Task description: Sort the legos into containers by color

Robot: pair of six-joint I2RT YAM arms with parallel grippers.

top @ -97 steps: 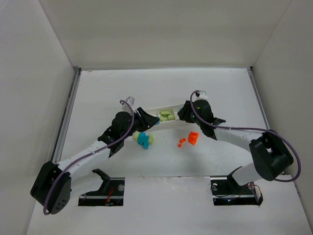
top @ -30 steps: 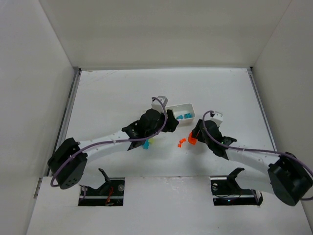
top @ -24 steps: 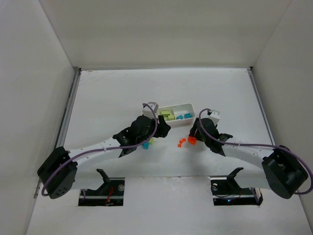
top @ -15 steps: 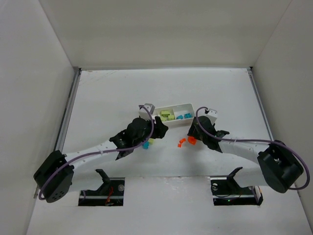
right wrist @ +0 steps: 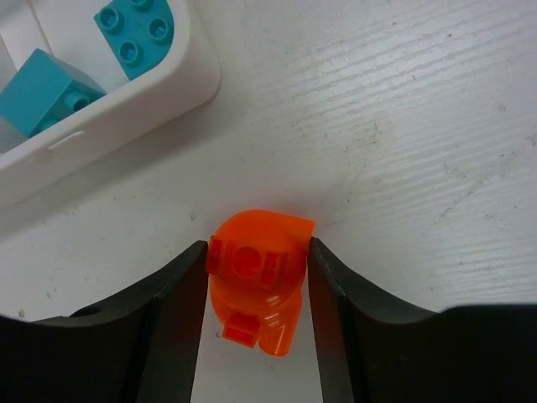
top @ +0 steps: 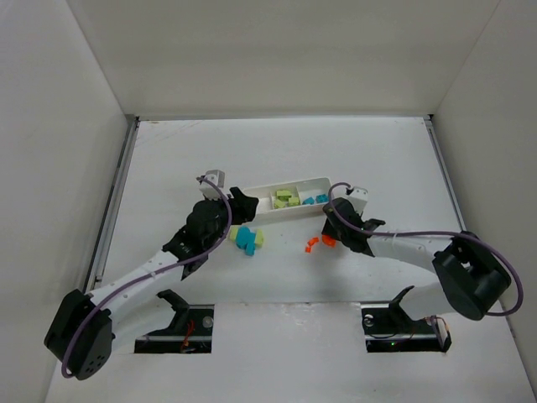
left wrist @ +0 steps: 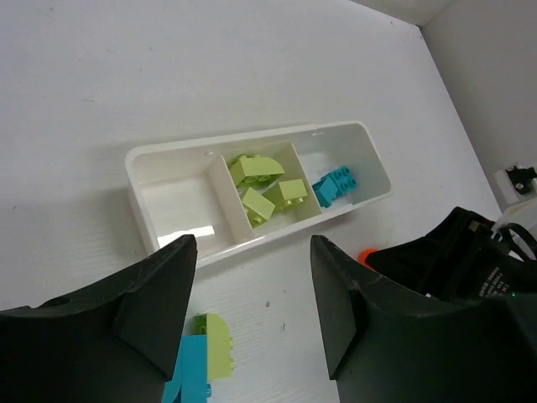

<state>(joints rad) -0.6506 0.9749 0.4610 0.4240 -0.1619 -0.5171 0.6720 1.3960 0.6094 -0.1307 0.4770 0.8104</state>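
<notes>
The white tray [left wrist: 138,159] has three compartments: the left one is empty, the middle one holds yellow-green bricks [left wrist: 264,186], and the right one holds cyan bricks [left wrist: 336,186]. My left gripper [left wrist: 252,323] is open and empty above the table, just in front of the tray [top: 252,210]. A yellow-green brick [left wrist: 210,340] joined to a cyan brick [left wrist: 189,374] lies below its left finger. My right gripper [right wrist: 256,290] is shut on an orange brick [right wrist: 256,281] at the table surface, beside the tray's right end [right wrist: 197,80].
A second small orange piece [top: 310,245] lies on the table just left of the right gripper [top: 329,236]. The cyan and green pair [top: 247,239] sits between the two arms. White walls enclose the table on three sides.
My left arm has drawn back to the left, uncovering the tray's left end and the cyan and green pair. My right gripper has moved down from the tray's right end to the table, at the orange brick.
</notes>
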